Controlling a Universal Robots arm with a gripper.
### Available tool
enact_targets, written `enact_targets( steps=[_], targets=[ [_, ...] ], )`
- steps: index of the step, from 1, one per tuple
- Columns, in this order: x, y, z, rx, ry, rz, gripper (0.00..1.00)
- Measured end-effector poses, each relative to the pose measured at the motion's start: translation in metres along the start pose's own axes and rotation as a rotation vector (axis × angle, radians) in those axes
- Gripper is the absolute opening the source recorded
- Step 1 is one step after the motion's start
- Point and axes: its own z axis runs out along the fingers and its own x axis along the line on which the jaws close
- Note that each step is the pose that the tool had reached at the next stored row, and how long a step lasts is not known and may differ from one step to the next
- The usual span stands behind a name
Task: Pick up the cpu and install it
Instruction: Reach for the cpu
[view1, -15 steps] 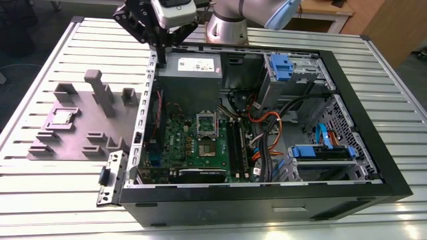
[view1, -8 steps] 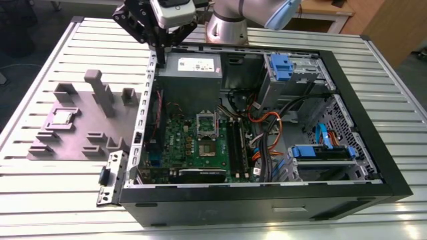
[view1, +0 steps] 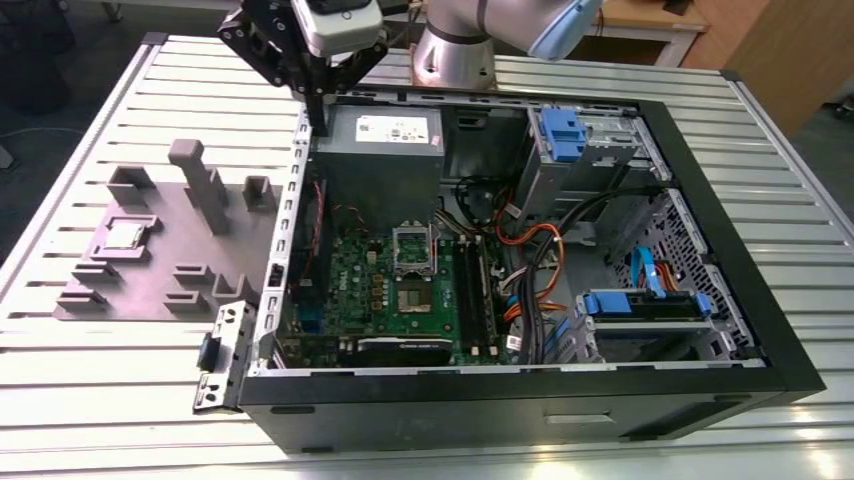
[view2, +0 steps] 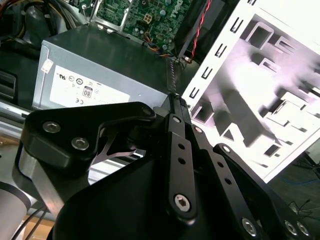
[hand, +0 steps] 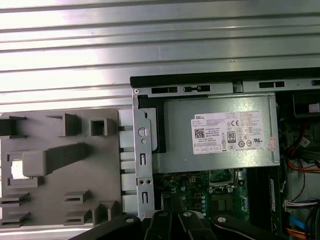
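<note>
The cpu (view1: 127, 233) is a small silver square lying flat in a recess of the grey plastic tray (view1: 160, 285), on the exterior view's left of the open computer case (view1: 694, 200). In the first wrist view the cpu (hand: 15, 169) shows as a bright square in the tray (hand: 60, 195). My gripper (view1: 316, 98) hangs above the case's back left corner, over the edge of the power supply (view1: 380, 140), well away from the cpu. Its fingers (view2: 173, 100) are pressed together, shut on nothing. The silver socket frame (view1: 414, 262) sits on the green motherboard (view1: 374, 290).
The tray carries several upright grey blocks (view1: 200, 185). Inside the case are cable bundles (view1: 534, 260), blue drive brackets (view1: 563, 130) and a graphics card (view1: 400, 350). The case stands on a ribbed metal table (view1: 120, 400). The arm's base (view1: 454, 50) rises behind the case.
</note>
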Motion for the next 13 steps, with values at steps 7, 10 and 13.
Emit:
enact_targets(
  steps=[7,10,13],
  targets=[
    [0.0085,-0.0017,0.0007,-0.0001,0.0,0.0,0.11],
    [0.0145,-0.0024,0.0009,0.0,0.0,0.0,0.11],
    [0.0209,-0.0029,0.001,0.0,0.0,0.0,0.11]
  ],
)
